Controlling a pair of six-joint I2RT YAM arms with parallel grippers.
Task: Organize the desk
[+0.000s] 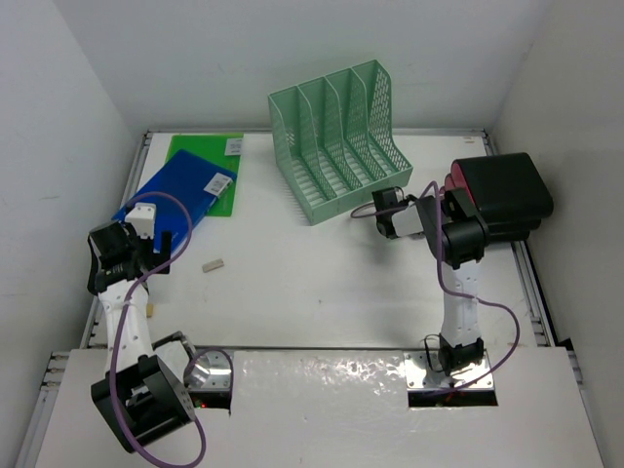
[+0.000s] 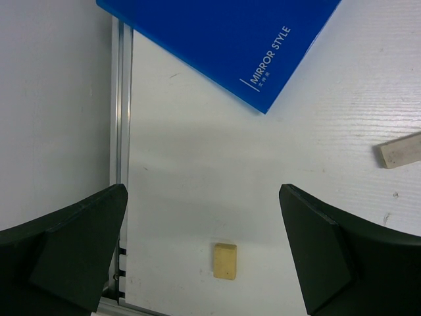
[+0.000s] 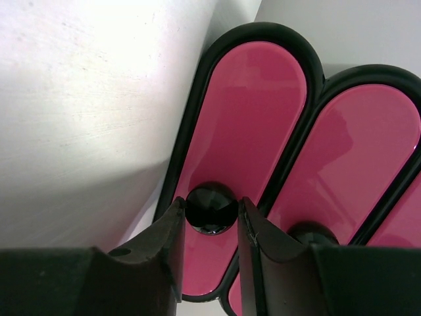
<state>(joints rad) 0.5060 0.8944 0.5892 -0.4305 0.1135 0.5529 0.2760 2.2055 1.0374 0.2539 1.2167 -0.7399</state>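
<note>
The desk (image 1: 322, 302) looks barely sorted: blue book (image 1: 180, 190) lies loose, left tool (image 2: 202, 197) gapes empty, right tool (image 3: 211, 203) pinches a drawer knob (image 3: 210, 214).

White-walled enclosure under bright, even light.
A plain white back wall (image 1: 292, 49) meets a white left wall (image 1: 58, 136) and a white right wall (image 1: 575, 88), closing the space on three sides. Soft shadows gather in the far corners, and a glossy white panel (image 1: 331, 400) along the near edge catches patchy glare.
</note>
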